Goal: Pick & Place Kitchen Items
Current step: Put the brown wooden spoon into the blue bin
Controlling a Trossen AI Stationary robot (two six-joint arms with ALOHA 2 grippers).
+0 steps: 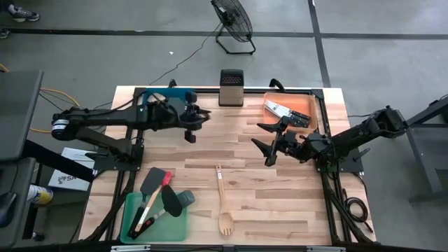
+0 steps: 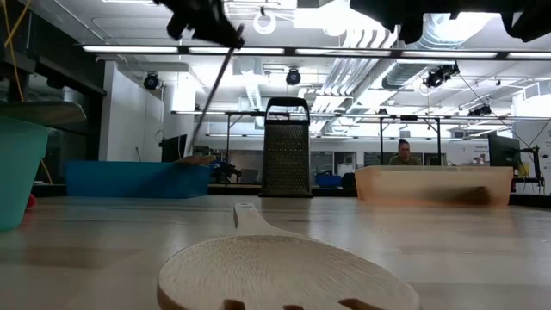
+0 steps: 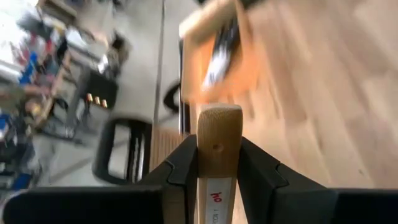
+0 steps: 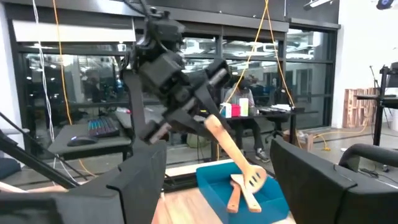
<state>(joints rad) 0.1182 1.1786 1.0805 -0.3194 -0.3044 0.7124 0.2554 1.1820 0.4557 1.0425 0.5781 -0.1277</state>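
My left gripper (image 1: 194, 119) hangs over the table's far left, beside the blue tray (image 1: 168, 94), shut on a pale wooden slotted spatula (image 4: 239, 158). The spatula slants down from the fingers, its slotted head (image 4: 253, 178) low over the tray, where another wooden utensil (image 4: 234, 194) lies. In the low view it shows as a thin dark slanting line (image 2: 213, 90). My right gripper (image 1: 271, 145) floats open at mid right, in front of the orange tray (image 1: 308, 103), holding nothing. A wooden slotted spoon (image 1: 223, 199) lies flat on the table near the front. My left gripper pinches the spatula's handle near its free end (image 3: 217, 140) between its two fingers (image 3: 183, 168), which lie across the handle. The handle's end sticks out a little past the fingertips. The spatula hangs slanting below the gripper, head lowest; I cannot tell whether the head touches the blue tray.
An upright metal grater (image 1: 231, 87) stands at the far middle. The orange tray holds black-handled knives (image 1: 283, 110). A green tray (image 1: 133, 227) at the near left carries black, grey and red spatulas (image 1: 162, 192). Bare wood lies between the two arms.
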